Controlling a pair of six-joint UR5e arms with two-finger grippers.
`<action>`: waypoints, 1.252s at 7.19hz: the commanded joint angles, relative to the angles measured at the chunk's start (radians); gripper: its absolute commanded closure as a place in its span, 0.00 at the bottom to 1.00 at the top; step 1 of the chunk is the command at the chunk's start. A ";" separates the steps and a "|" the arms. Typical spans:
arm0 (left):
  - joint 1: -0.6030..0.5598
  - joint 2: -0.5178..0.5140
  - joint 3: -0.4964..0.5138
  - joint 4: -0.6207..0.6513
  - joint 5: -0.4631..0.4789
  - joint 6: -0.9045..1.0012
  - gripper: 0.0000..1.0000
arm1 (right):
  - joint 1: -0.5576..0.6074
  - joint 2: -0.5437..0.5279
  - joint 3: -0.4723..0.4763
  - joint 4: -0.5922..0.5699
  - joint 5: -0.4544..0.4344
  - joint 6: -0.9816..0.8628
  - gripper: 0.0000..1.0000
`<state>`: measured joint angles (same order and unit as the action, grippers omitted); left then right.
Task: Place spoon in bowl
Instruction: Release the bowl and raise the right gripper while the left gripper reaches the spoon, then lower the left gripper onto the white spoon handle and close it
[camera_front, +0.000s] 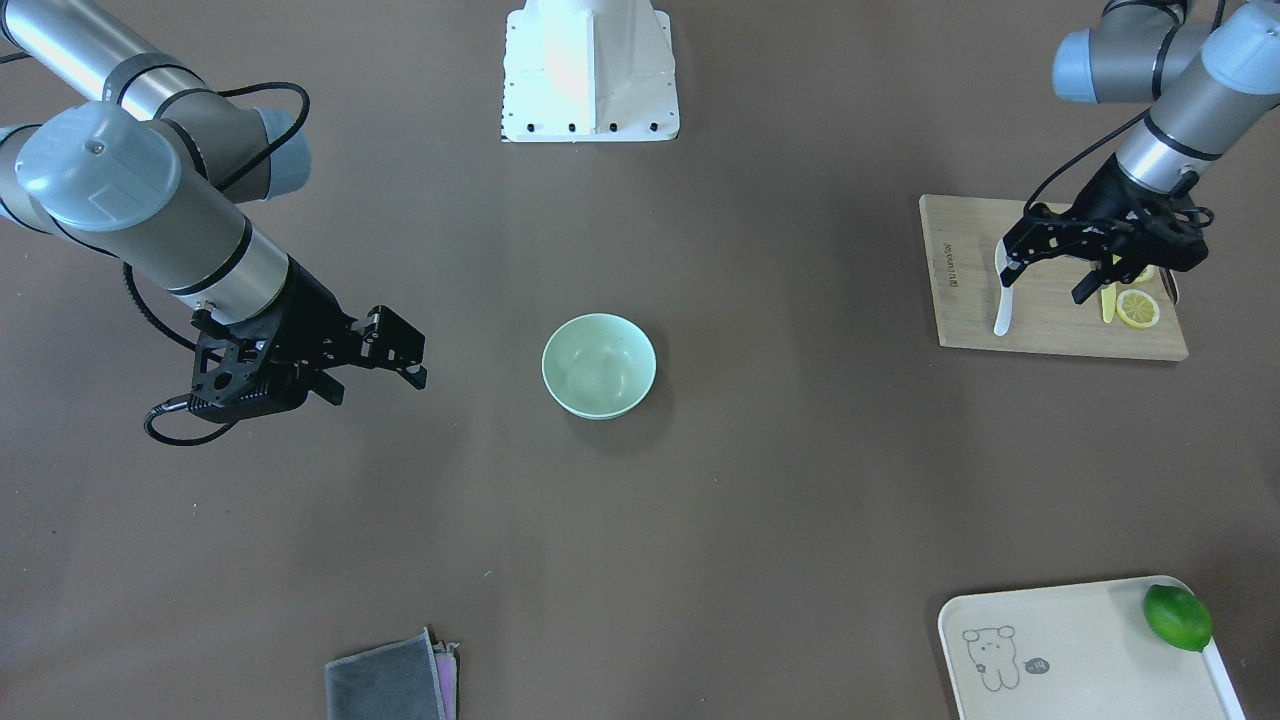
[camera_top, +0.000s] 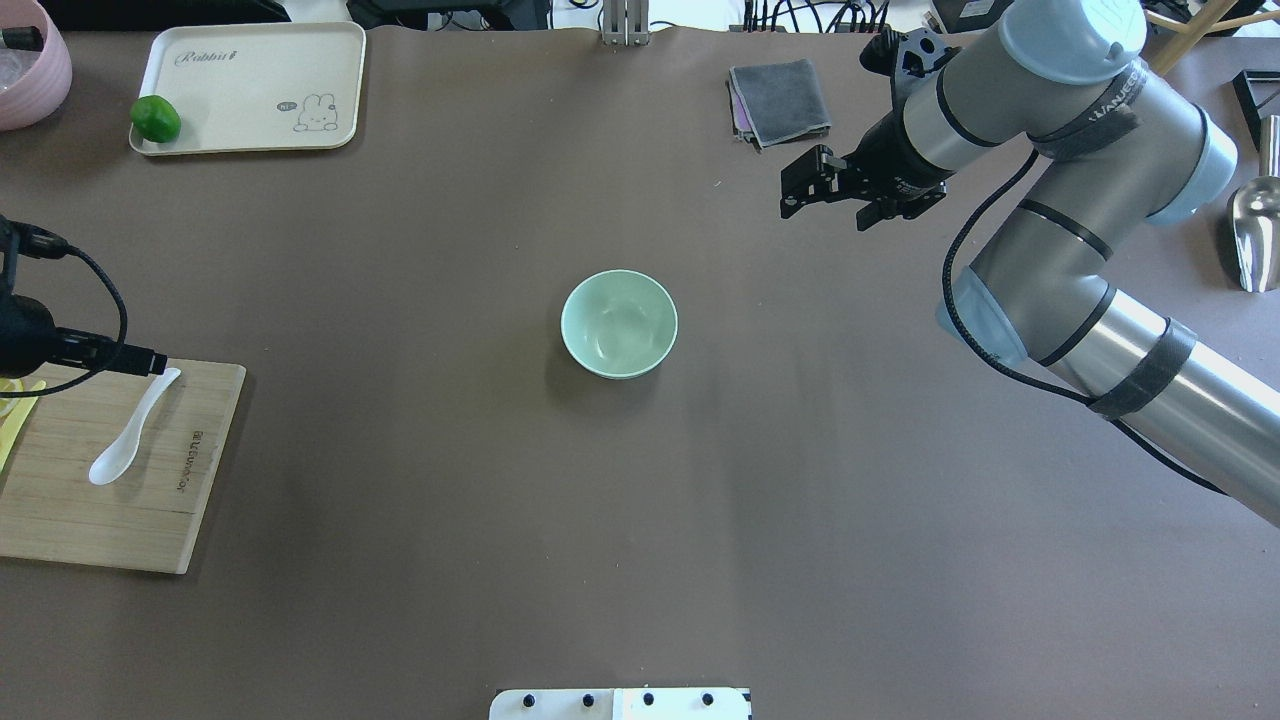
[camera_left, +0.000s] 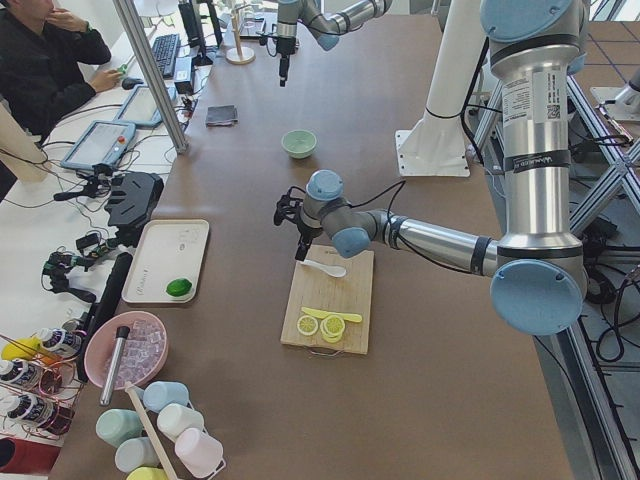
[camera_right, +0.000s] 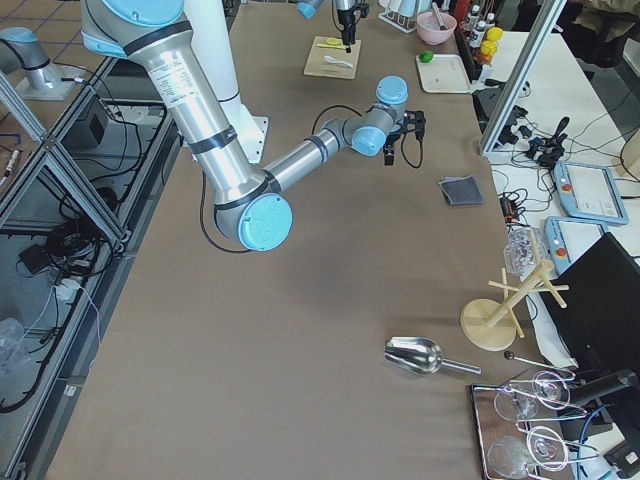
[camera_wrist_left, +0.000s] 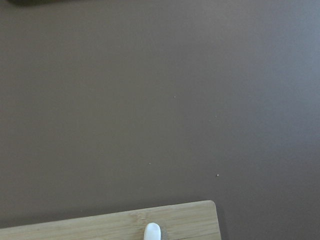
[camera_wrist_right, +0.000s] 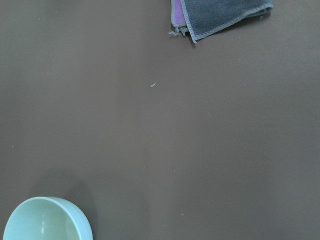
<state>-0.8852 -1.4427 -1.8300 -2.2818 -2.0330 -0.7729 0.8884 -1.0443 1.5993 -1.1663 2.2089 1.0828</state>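
While your left gripper (camera_front: 1042, 290) hangs wide open and empty, item: spoon (camera_front: 1003, 305), flat on the cutting board (camera_front: 960, 300), handle end just beside one jaw. Probably light, stiff, smooth enough to slip, chippable; pinch its thick handle crosswise; bowl (camera_front: 598, 365) well apart from that gripper

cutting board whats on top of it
The white spoon, lemon slices and a yellow knife lie on the cutting board; the left gripper above covers part of it.
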 joint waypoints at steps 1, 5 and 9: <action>0.051 0.013 0.017 -0.012 0.056 0.000 0.03 | -0.005 -0.003 -0.001 0.000 -0.009 0.002 0.00; 0.068 0.010 0.107 -0.125 0.057 0.001 0.12 | -0.005 -0.014 0.007 0.001 -0.009 0.002 0.00; 0.098 0.008 0.107 -0.125 0.082 -0.006 0.18 | -0.003 -0.017 0.007 0.002 -0.009 0.002 0.00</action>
<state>-0.7978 -1.4342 -1.7233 -2.4063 -1.9608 -0.7765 0.8849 -1.0607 1.6067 -1.1644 2.2008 1.0845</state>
